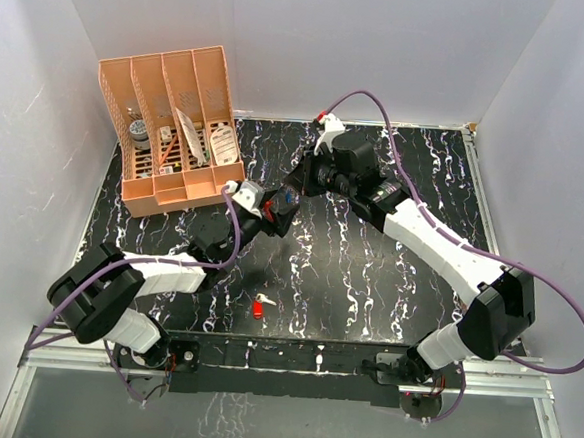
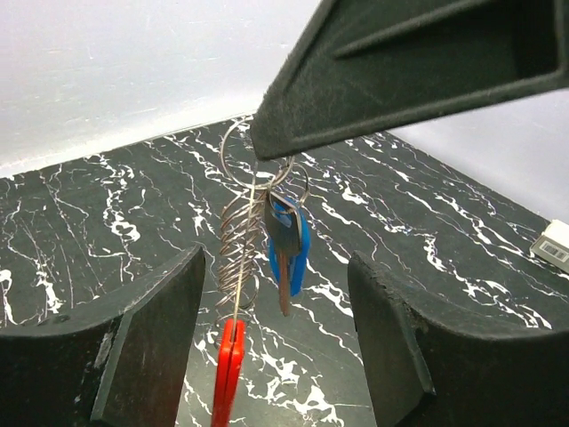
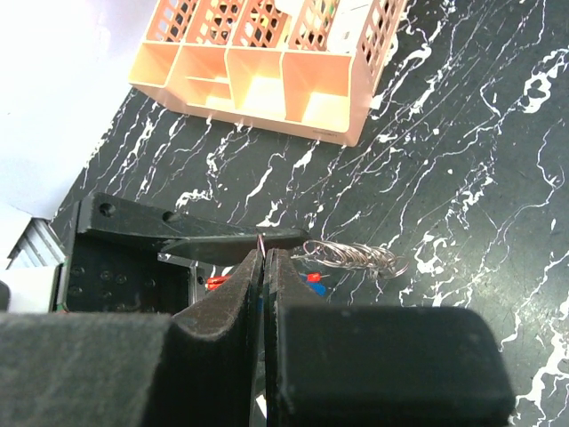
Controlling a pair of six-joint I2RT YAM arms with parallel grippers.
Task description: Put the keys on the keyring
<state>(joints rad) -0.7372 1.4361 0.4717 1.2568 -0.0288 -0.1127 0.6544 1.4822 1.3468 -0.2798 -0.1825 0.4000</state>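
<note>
Above the table, the keyring is hanging with the blue key apparently threaded on, the right gripper clenching its top. The left gripper is hovering spread around it, grasping nothing. The red key is lying on the table, not yet added.

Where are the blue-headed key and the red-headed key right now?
blue-headed key (image 2: 300,251): left wrist view, on its blue plastic head.
red-headed key (image 1: 256,311): top external view, on its red head.

Bright, diffuse light is filling the scene, probably from overhead; shadows are falling soft on the table, and near foregrounds are blurring in both wrist views.
</note>
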